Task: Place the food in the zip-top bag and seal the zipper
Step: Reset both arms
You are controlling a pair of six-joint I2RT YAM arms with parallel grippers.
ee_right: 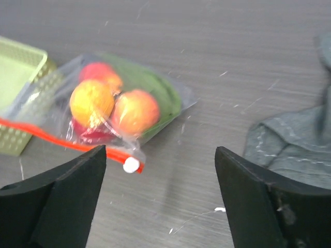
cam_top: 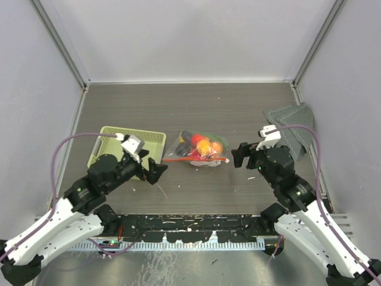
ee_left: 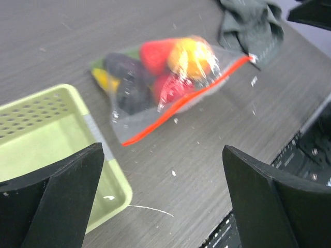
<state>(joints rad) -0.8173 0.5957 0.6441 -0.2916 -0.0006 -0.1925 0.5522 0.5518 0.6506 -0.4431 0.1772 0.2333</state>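
The zip-top bag (cam_top: pixel 197 150) lies flat on the dark table between my two grippers. The food (cam_top: pixel 203 146) is inside it: red, orange and dark purple pieces (ee_left: pixel 129 82) show through the plastic, with orange balls (ee_right: pixel 135 111) and a green leaf (ee_right: pixel 168 95). The red-orange zipper (ee_left: pixel 181 102) runs along the bag's near edge, and a white slider (ee_right: pixel 131 165) sits at its right end. My left gripper (cam_top: pixel 158 171) (ee_left: pixel 163 152) stands open just left of the bag with nothing in it. My right gripper (cam_top: pixel 240 155) (ee_right: pixel 160 152) stands open just right of the bag, holding nothing.
A pale green basket (cam_top: pixel 104 134) (ee_left: pixel 51 129) (ee_right: pixel 15 67) sits left of the bag, under my left wrist. A grey folded cloth (cam_top: pixel 294 128) (ee_left: pixel 253 26) (ee_right: pixel 289 139) lies at the right by the wall. Grey walls enclose the table on three sides.
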